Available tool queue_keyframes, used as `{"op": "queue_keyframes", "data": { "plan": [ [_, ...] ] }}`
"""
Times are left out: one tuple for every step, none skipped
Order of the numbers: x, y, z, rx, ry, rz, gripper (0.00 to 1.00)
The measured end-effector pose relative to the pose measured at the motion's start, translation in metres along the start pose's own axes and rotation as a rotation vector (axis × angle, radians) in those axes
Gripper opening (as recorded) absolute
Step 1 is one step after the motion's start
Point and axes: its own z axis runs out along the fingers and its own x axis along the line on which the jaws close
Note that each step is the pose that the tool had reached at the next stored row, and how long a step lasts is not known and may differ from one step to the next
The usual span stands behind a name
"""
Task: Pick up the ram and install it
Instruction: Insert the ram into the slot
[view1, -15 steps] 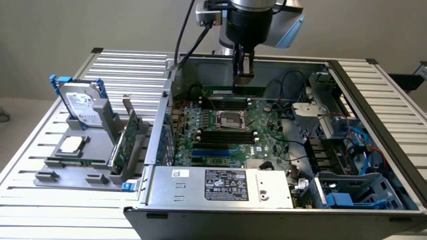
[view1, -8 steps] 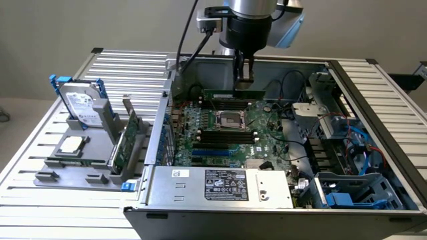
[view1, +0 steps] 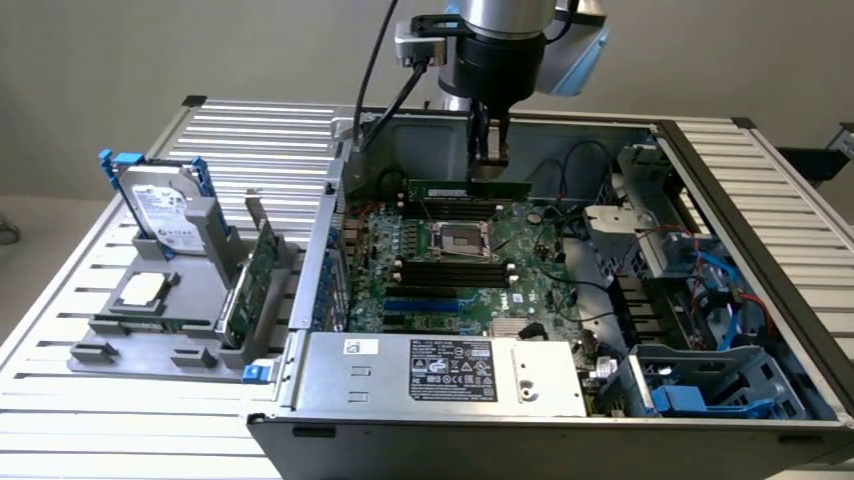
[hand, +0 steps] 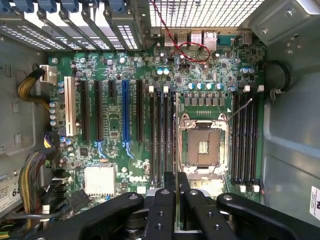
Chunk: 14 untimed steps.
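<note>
Gripper inside open computer case; jaws pinching ram by upper edge; ram level, lengthwise across, just above motherboard, beyond CPU socket in exterior view; contact with slot: cannot tell; case on slatted table.

- Grey metal robot arm: upper part cut off by the exterior view's top edge.
- Long, thin dark-green circuit-board ram: middle covered by the fingers of the black gripper; a mere edge-on sliver in the wrist view, chips indiscernible.
- Silver power-supply box: label print too small to read.
- White paper sticker: cut by the wrist view's edge.
</note>
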Motion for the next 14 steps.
{"op": "queue_keyframes", "data": {
  "plan": [
    [0.0,0.0,0.0,0.0,-0.0001,0.0,0.14],
    [0.0,0.0,0.0,0.0,-0.0001,0.0,0.14],
    [0.0,0.0,0.0,0.0,-0.0001,0.0,0.14],
    [0.0,0.0,0.0,-0.0001,0.0,0.0,0.14],
    [0.0,0.0,0.0,-0.0001,-0.0001,0.0,0.14],
    [0.0,0.0,0.0,-0.0001,-0.0001,0.0,0.14],
    [0.0,0.0,0.0,-0.0001,-0.0001,0.0,0.14],
    [0.0,0.0,0.0001,-0.0002,0.0,0.0,0.14],
    [0.0,0.0,0.0009,0.0,-0.0004,0.0,0.14],
    [0.0,0.0003,0.0025,-0.0001,-0.0003,0.001,0.14],
    [0.0,0.0007,0.0044,-0.0002,-0.0001,0.002,0.14],
    [0.0001,0.0009,0.0062,-0.0002,0.0,0.002,0.14],
    [0.0001,0.0013,0.008,-0.0001,-0.0001,0.003,0.14],
    [0.0001,0.0016,0.0098,-0.0001,-0.0001,0.003,0.14]
  ]
}}
